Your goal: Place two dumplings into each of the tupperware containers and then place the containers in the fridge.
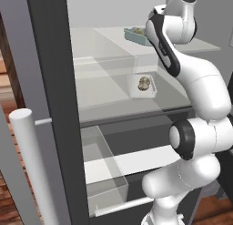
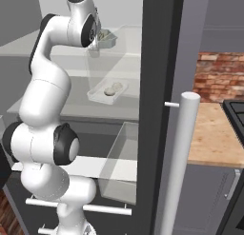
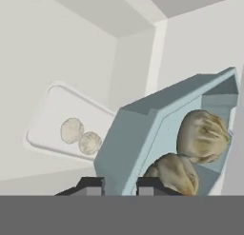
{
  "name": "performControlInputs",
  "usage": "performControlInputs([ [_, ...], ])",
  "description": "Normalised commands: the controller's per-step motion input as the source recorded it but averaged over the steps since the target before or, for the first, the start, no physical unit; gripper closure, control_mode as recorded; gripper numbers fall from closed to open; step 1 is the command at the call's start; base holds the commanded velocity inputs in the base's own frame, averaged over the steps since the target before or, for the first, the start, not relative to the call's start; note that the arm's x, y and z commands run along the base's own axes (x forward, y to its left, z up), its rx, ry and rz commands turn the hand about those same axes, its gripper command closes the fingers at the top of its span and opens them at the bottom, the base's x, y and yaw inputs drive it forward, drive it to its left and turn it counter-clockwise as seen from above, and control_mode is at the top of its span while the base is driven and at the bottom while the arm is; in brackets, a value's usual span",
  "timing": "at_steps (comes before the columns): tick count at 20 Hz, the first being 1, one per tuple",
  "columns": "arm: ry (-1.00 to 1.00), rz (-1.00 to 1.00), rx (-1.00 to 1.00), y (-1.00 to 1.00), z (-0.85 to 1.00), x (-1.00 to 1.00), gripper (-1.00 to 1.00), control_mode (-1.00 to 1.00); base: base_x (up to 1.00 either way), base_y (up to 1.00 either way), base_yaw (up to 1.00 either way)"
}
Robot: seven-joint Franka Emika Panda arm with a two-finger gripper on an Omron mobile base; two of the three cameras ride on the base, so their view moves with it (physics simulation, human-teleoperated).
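The fridge (image 1: 50, 83) stands open with its white interior facing me. On the upper shelf, my gripper (image 3: 120, 184) is shut on the wall of the light blue tupperware container (image 3: 138, 134), which holds two dumplings (image 3: 202, 136). From the right base, the gripper (image 2: 95, 43) sits at the near end of that blue container (image 2: 108, 38); from the left base the arm hides it, and the blue container (image 1: 135, 35) shows beside the arm. One shelf lower rests the pale white container (image 1: 154, 86) (image 2: 97, 95) (image 3: 47, 120) with two dumplings (image 1: 144, 84) (image 3: 80, 136) inside.
The fridge's long pale handle (image 1: 27, 165) (image 2: 183, 158) stands close in front on the open door. A clear drawer (image 1: 104, 165) (image 2: 121, 162) juts out below the shelves. A wooden counter (image 2: 214, 129) and brick wall (image 2: 219, 74) lie to the right.
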Motion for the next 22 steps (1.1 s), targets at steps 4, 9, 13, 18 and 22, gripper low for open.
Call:
performControlInputs([
  [4,0.0,0.0,0.0,0.03,-0.17,0.41,1.0,-1.0,0.0,0.0,0.0],
  [9,0.0,0.0,0.0,0.02,0.0,0.28,-1.0,-1.0,0.0,0.0,0.0],
  [13,-0.04,0.0,0.0,0.0,0.0,0.03,-1.0,-1.0,0.0,0.0,0.0],
  [18,-0.33,0.0,0.0,0.0,0.0,-0.22,-1.0,-1.0,0.0,0.0,0.0],
  [22,-0.4,-0.05,0.0,0.0,0.0,-0.83,-1.0,-1.0,0.0,0.0,0.0],
])
